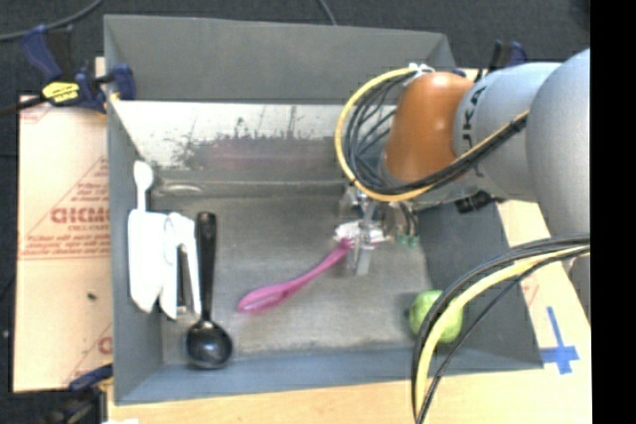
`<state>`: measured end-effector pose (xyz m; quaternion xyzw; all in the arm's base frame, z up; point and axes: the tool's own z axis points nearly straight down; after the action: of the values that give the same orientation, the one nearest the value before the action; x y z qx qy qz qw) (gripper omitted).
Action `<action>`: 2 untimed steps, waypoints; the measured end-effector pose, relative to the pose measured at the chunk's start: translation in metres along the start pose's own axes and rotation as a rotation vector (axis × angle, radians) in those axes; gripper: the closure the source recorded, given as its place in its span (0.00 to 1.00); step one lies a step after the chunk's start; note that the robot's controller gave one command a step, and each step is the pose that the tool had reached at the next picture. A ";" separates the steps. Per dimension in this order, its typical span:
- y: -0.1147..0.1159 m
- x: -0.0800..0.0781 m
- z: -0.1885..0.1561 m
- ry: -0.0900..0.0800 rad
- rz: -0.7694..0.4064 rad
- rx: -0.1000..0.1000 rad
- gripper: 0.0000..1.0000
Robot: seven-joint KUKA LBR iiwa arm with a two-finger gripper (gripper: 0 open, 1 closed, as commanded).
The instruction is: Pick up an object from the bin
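grey metal bin (pixel 278 65), arm came in from the right, orange cover (pixel 422 124) on the wrist with looped yellow-and-black cables (pixel 345 129) around it. gripper (pixel 360 248) was low, over the bin floor right of centre, just under the cover. its tip was at the upper right end of a pink plastic spoon (pixel 288 283). the spoon lay flat on the floor, slanting from lower left, near the middle of the bin, up to the right, with its upper end meeting the gripper. contact looked likely, but i could not tell whether the gripper was spread or pinching the pink end; that part was too cluttered to read.

other items were well apart from the gripper. a black ladle (pixel 206 283) lay by the left wall, handle pointing up, round bowl toward the near wall. a white plastic utensil (pixel 151 258) was just beside it on the left, against the left wall, touching or overlapping the ladle's handle. a small green rounded thing (pixel 429 311) sat by the lower right corner, partly hidden behind a cable loop. the floor between the spoon and the ladle was bare.
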<state>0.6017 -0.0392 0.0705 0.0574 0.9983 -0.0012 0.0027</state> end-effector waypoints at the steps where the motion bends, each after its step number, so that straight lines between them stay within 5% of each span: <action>1: -0.017 0.012 -0.002 -0.024 0.206 -0.011 1.00; 2: -0.017 0.012 -0.002 -0.024 0.205 -0.011 1.00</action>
<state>0.5877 -0.0549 0.0727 0.1592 0.9871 0.0037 0.0152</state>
